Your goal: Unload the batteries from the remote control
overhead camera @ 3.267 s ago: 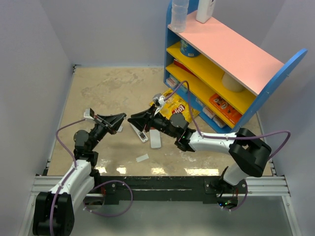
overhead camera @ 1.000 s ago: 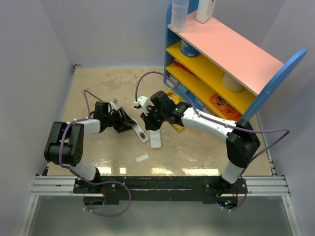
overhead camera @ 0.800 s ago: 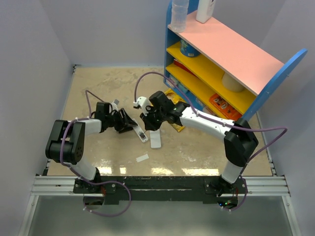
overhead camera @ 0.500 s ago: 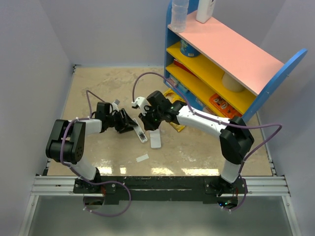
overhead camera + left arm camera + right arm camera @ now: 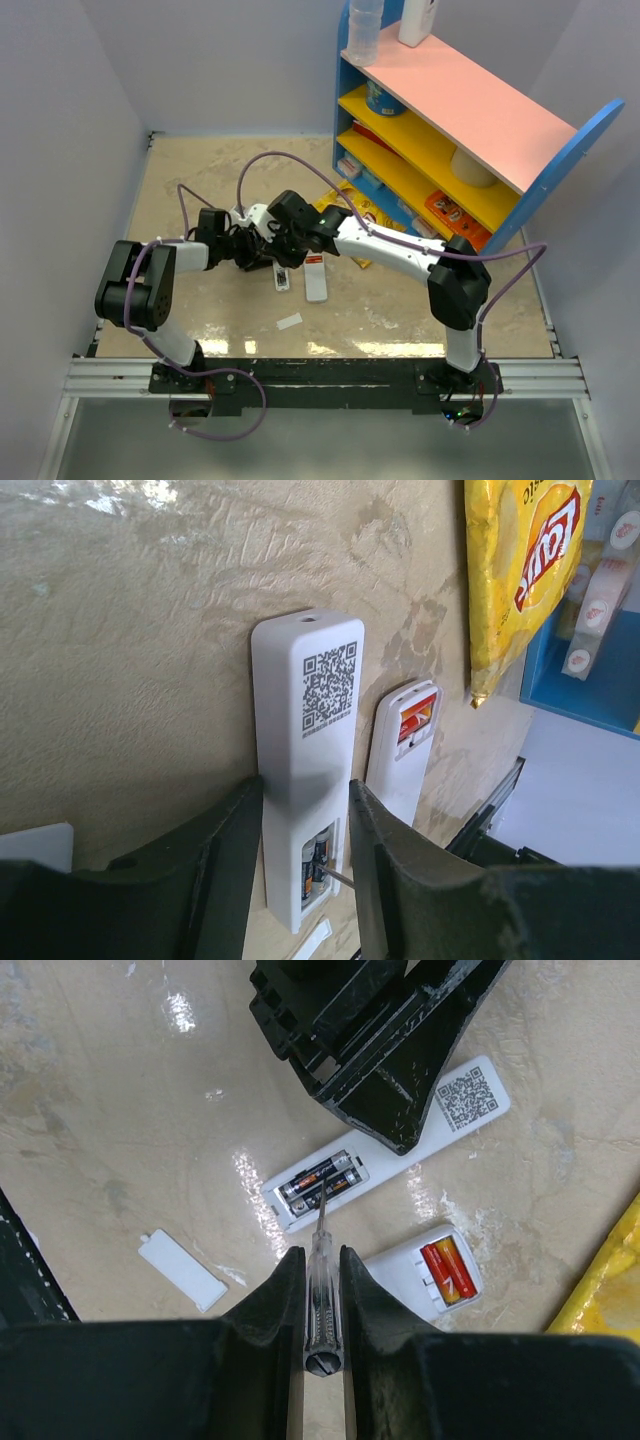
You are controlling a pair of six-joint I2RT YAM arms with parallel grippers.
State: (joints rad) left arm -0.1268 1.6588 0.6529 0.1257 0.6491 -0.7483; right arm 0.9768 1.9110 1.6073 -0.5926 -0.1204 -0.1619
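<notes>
Low in the centre of the right wrist view, the right gripper (image 5: 318,1260) is clamped on the thin grey stick (image 5: 320,1222), whose metal tip now sits over the 2 dark cells (image 5: 318,1178) in the open bay of the narrower white bar (image 5: 470,1100). A second ago this arm stood further right in the top view; it has swung left to bring the tip there. The left gripper (image 5: 305,790) has narrowed meanwhile: its fingers lie against both long edges of the bar, pinning it flat on the table (image 5: 150,630).

Just beside the bar, at the lower right of the right wrist view, lies the remote control (image 5: 400,1260), back up, bay open, the batteries (image 5: 448,1268), 2 red and orange, seated inside with nothing touching them. A loose white cover (image 5: 182,1268) lies at the left, apart from both.

The change reads as a set-up for prying: 1 arm braces, the other levers. That effort is aimed at the bar's cells, though; the remote's own 2 are not yet out, so I judge the task barely begun.
</notes>
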